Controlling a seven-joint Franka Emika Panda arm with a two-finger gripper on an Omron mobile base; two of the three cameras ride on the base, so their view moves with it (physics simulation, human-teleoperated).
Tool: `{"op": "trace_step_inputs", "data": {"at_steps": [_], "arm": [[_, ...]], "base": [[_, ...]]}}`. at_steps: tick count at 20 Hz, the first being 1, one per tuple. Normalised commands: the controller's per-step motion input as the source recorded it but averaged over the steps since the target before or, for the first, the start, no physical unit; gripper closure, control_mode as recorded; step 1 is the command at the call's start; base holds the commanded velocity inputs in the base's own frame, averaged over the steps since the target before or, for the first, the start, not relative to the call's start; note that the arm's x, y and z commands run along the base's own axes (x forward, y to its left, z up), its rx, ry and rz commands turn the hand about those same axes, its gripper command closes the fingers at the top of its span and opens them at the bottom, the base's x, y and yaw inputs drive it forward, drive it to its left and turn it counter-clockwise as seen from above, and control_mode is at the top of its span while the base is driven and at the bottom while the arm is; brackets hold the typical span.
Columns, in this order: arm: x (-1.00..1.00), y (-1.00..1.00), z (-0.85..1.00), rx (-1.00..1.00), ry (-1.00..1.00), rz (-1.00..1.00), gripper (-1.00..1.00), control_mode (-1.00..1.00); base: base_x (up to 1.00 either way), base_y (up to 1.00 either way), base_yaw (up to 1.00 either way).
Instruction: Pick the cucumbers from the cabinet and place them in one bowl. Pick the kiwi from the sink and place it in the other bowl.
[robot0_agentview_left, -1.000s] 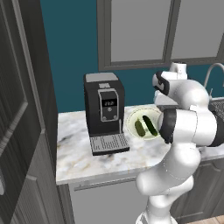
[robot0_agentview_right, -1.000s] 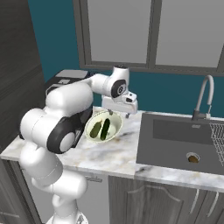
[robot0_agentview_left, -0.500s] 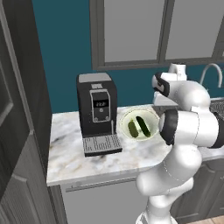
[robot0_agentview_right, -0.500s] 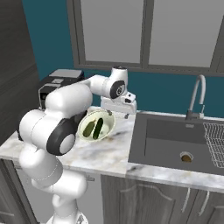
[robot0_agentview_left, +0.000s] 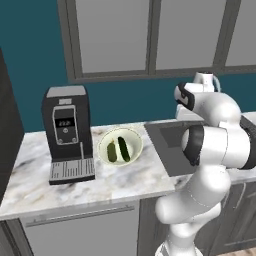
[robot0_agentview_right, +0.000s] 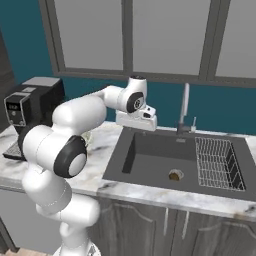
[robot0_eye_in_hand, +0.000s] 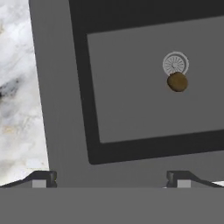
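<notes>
Brown oval kiwi (robot0_eye_in_hand: 177, 82) beside round drain (robot0_eye_in_hand: 174, 64).

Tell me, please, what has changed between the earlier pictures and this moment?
The base has driven to the right along the counter, so both base views shifted: the sink's edge has come into the left view, and the cabinet has slid out on the left. The gripper, open and empty, now looks down at the sink. Both cucumbers still lie in the cream bowl beside the coffee machine.
</notes>
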Motion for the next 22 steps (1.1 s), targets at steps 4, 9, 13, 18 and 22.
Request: {"op": "trace_step_inputs", "data": {"at_steps": [4, 9, 13, 18, 22], "arm": [[0.0, 0.0, 0.0, 0.0, 0.0, 0.0, -1.0, 1.0], [0.0, -0.03, 0.0, 0.0, 0.0, 0.0, -1.0, -1.0], [0.21, -0.13, -0.13, 0.02, 0.01, 0.01, -1.0, -1.0], [0.55, -0.04, -0.31, 0.01, 0.06, -0.05, -1.0, -1.0], [0.24, -0.07, -0.61, -0.03, 0.11, -0.2, -1.0, -1.0]], "base": [[0.08, -0.61, 0.02], [0.1, -0.18, 0.01], [0.0, 0.0, 0.0], [0.0, 0.0, 0.0], [0.0, 0.0, 0.0]]}}
